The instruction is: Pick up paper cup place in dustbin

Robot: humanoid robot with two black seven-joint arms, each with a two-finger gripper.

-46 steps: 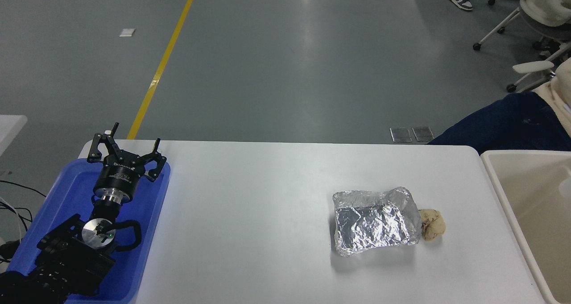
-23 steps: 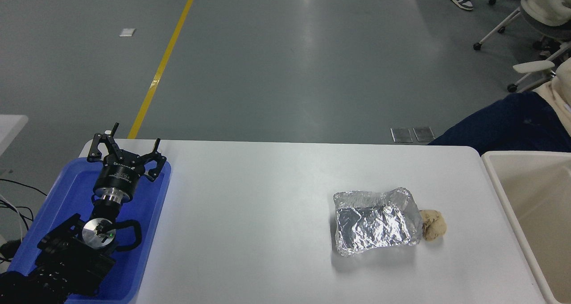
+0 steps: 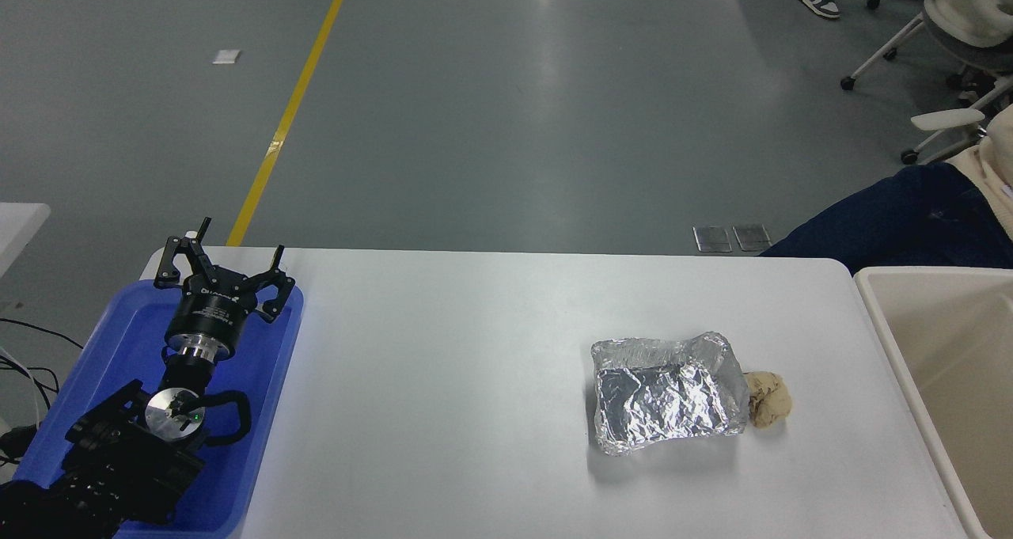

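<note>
My left gripper [image 3: 221, 266] sits over the blue tray [image 3: 261, 381], fingers spread wide — holding nothing. The dustbin [image 3: 886, 317] is at the table's right edge. I see no paper cup.

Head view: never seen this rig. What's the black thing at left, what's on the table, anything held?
One camera, high on the robot's side, looks down over a white table. The black thing is the robot's left arm, parked over a blue tray; its left end effector is open and holds nothing. The right arm is out of view. On the table lie a crumpled foil tray and, touching its right side, a tan doughy lump. The beige dustbin stands at the right edge. No paper cup is visible.
</note>
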